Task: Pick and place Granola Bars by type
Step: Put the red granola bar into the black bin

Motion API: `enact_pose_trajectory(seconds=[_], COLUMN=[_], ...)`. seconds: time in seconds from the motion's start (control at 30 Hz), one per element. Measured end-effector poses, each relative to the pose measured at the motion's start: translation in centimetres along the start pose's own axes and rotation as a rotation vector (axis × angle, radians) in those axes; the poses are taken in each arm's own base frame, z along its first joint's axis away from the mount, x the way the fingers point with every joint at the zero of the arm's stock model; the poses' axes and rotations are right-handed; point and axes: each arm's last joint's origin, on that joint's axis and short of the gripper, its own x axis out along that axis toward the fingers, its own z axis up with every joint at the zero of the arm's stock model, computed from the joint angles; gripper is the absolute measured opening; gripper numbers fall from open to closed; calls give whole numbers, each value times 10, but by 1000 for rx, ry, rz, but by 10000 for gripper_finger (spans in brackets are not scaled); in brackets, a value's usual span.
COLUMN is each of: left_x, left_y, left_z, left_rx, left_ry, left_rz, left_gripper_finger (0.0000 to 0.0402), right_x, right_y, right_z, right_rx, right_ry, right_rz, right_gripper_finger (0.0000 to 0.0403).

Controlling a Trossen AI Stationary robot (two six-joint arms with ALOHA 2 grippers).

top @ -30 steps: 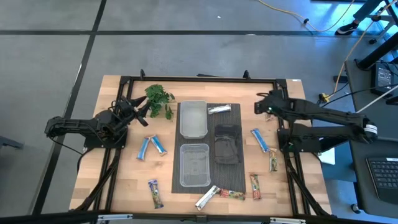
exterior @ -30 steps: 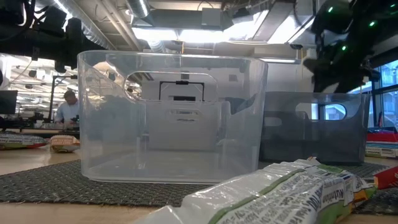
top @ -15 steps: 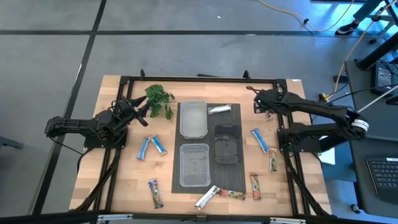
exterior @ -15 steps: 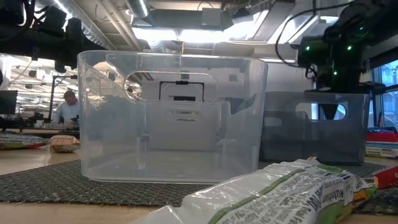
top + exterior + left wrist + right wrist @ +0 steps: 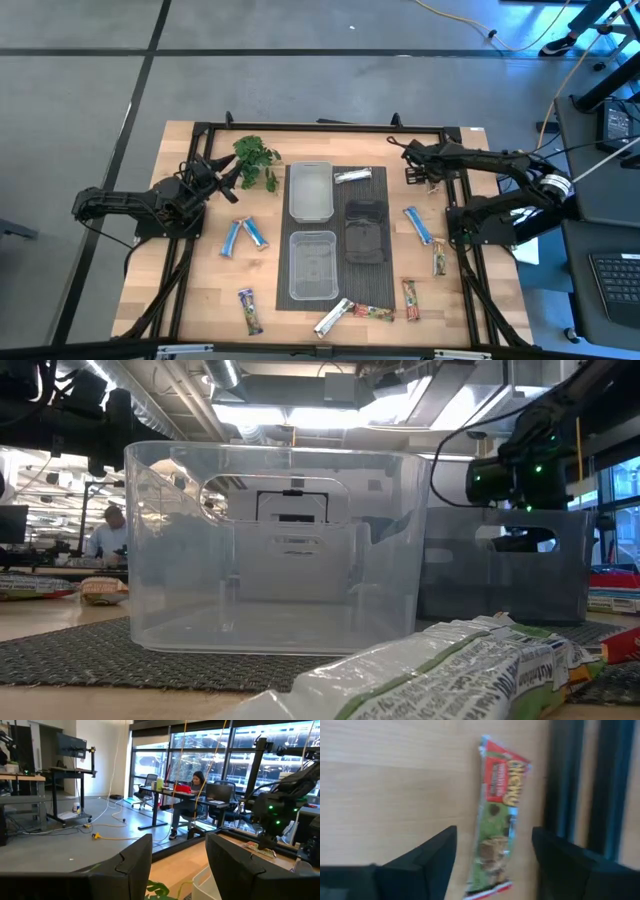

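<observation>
Right gripper (image 5: 492, 857) open, hovering above red-green granola bar (image 5: 499, 817); bar lies between fingers, untouched, beside table frame (image 5: 580, 785).

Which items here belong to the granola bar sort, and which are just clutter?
Job:
- Chewy bar, between the open right gripper's fingers
- blue bars
- silver bar
- clear tubs, likely the bins

Lying about:
- leafy sprig, near the waiting left gripper
- dark mat
</observation>
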Motion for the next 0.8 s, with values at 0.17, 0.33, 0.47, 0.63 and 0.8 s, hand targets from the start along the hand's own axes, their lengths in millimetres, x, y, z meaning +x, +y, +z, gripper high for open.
enact_pose_trajectory(seconds=[0.17,0.33,0.47,0.63,0.8], left_x=[0,0,0,0,0], left_y=[0,0,0,0,0], left_z=[0,0,0,0,0], left_rx=[0,0,0,1,1], left_ry=[0,0,0,1,1], left_rz=[0,0,0,0,0], left_gripper_finger=[178,178,178,178,178], right_x=[14,23,24,23,23], right_y=[4,3,2,2,3], right_z=[7,11,12,12,12], right_rx=[-10,-17,-35,-38,-40], right_ry=[51,92,102,96,96], right_rz=[19,3,11,26,37], right_gripper_finger=[258,258,257,231,185])
